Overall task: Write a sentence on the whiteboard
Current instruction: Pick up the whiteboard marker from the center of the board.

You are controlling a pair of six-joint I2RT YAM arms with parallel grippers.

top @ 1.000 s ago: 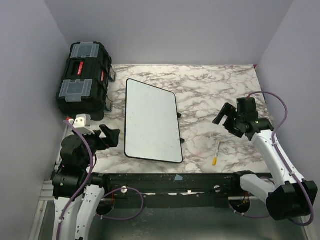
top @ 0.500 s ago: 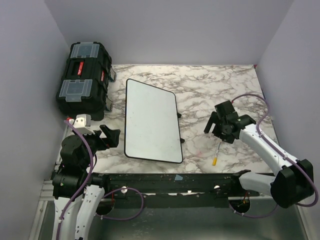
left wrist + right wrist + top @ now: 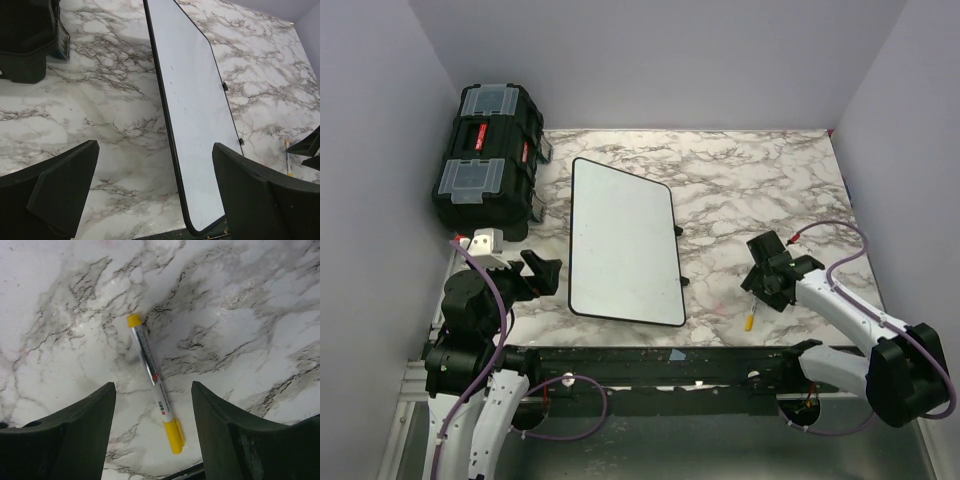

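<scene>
Whiteboard [image 3: 623,240] is laid flat, looks blank, left of counter [image 3: 740,180] centre. Marker [image 3: 148,357] near the front right edge is straddled by the open right gripper [image 3: 152,390], unpinched; it could get rolled away by a crooked close.

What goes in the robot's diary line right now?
right gripper: open, straddling marker | left gripper: open, beside whiteboard | whiteboard: no writing visible

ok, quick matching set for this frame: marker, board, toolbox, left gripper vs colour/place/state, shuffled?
1 marker
2 board
3 toolbox
4 left gripper

A black, far left
B open, left of the board
C white, flat in the middle
D yellow-capped, lying right of the board

Pairs: 1-D, 2-C, 3-A, 4-B
</scene>
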